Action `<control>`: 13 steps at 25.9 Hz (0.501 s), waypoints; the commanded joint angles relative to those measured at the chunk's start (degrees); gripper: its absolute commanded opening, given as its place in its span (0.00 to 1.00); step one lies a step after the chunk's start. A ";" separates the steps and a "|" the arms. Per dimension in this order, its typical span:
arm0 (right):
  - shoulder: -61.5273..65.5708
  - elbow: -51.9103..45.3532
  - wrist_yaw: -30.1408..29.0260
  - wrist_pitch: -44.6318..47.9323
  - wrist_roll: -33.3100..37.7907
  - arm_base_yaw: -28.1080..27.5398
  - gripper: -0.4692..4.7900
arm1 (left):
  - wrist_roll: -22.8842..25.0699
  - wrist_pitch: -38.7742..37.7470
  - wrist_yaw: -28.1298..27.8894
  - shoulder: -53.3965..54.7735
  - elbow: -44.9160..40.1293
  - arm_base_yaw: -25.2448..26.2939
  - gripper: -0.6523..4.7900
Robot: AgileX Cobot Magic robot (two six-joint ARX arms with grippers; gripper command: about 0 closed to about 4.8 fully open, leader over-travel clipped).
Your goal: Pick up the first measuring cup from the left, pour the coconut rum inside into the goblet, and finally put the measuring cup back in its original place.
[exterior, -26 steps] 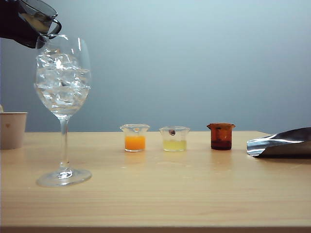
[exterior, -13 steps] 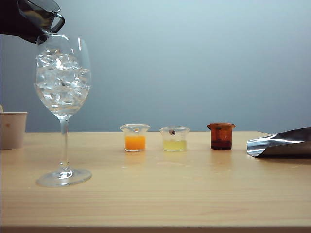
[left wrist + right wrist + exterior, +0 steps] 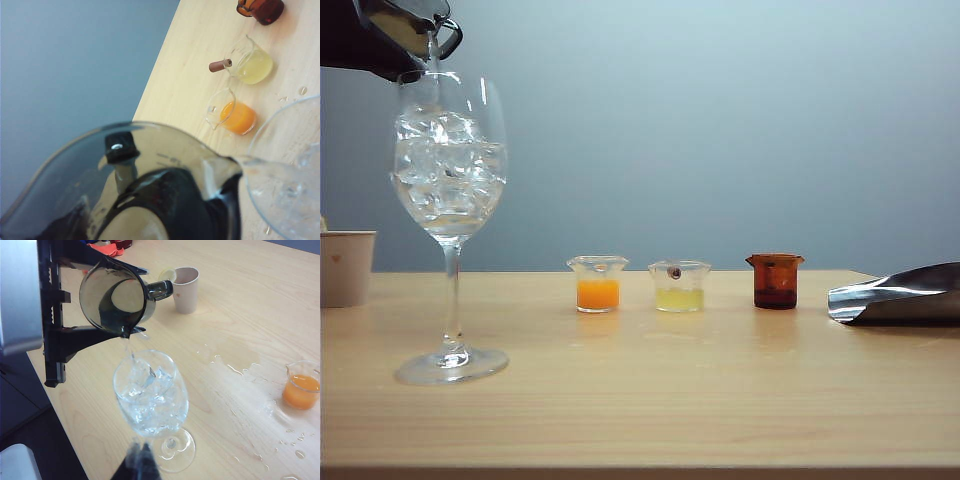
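My left gripper [image 3: 107, 297] is shut on the first measuring cup [image 3: 117, 297], a smoky-grey cup gripped between black fingers [image 3: 95, 335]. The cup [image 3: 410, 25] is tipped with its pour lip over the rim of the goblet [image 3: 450, 170] at the far left of the exterior view. A thin stream of coconut rum [image 3: 127, 347] falls onto the ice in the goblet [image 3: 150, 395]. The cup [image 3: 150, 175] fills the left wrist view, with the goblet's rim [image 3: 280, 150] beside it. My right gripper [image 3: 137, 462] hovers at about the height of the goblet's rim, fingertips together, holding nothing.
Along the back stand a clear cup of orange liquid [image 3: 598, 285], a clear cup of pale yellow liquid [image 3: 679, 287] and an amber-brown cup [image 3: 776, 281]. A beige paper cup [image 3: 345, 267] sits at the left edge, a shiny metal object [image 3: 895, 293] at the right. Droplets [image 3: 235, 370] wet the table.
The left gripper has rolled the measuring cup further over above the goblet's rim, and a stream now falls from its lip. Everything else has stayed still.
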 commanded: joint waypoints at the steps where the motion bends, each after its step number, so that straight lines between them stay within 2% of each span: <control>1: -0.22 0.17 0.13 0.96 0.02 -0.02 0.07 | 4.37 1.64 0.39 -0.22 0.24 0.02 0.26; 13: -0.22 0.13 0.11 1.36 0.02 -0.02 0.07 | 9.42 3.19 0.44 -0.22 0.24 0.00 0.26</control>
